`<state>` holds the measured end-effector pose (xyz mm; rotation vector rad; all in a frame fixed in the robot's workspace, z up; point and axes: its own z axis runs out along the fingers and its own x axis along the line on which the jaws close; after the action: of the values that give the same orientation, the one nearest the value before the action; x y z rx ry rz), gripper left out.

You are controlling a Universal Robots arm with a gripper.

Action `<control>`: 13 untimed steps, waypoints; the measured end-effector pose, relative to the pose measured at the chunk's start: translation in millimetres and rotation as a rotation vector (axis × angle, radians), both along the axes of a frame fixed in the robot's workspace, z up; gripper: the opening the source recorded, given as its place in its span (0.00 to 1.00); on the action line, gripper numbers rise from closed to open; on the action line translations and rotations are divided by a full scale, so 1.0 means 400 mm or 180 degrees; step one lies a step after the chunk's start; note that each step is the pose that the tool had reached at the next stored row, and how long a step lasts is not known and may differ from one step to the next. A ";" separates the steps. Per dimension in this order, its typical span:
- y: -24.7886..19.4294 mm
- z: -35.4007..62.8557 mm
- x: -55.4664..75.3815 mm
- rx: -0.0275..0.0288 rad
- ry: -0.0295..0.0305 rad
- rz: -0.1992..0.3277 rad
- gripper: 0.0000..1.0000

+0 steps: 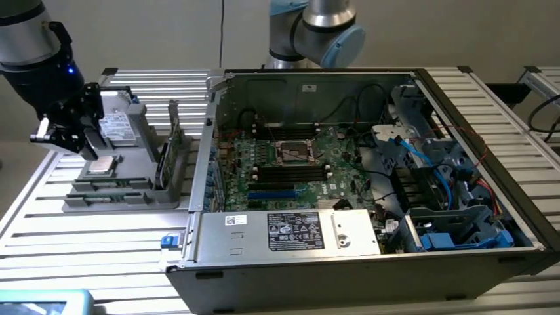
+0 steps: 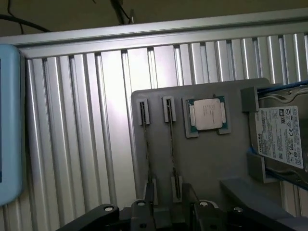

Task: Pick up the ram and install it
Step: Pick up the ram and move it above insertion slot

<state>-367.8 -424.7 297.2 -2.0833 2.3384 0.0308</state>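
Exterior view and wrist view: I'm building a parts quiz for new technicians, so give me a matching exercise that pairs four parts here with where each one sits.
Things
1. ram sticks
2. processor chip
3. hard drive
4. motherboard

Places
A. inside the open computer case
B. lying flat in a recess of the grey holder
C. held in grey brackets, white label showing
D. standing on edge in narrow slots of the grey holder

Pairs: 1-D, 2-B, 3-C, 4-A
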 end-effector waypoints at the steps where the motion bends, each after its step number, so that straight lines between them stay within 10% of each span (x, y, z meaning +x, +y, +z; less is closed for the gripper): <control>1: 0.000 -0.004 0.000 0.0000 0.0000 0.0046 0.37; 13: -0.003 -0.054 0.000 0.0000 0.0006 0.0306 0.37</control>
<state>-367.8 -426.0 275.4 -2.1948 2.2374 0.0335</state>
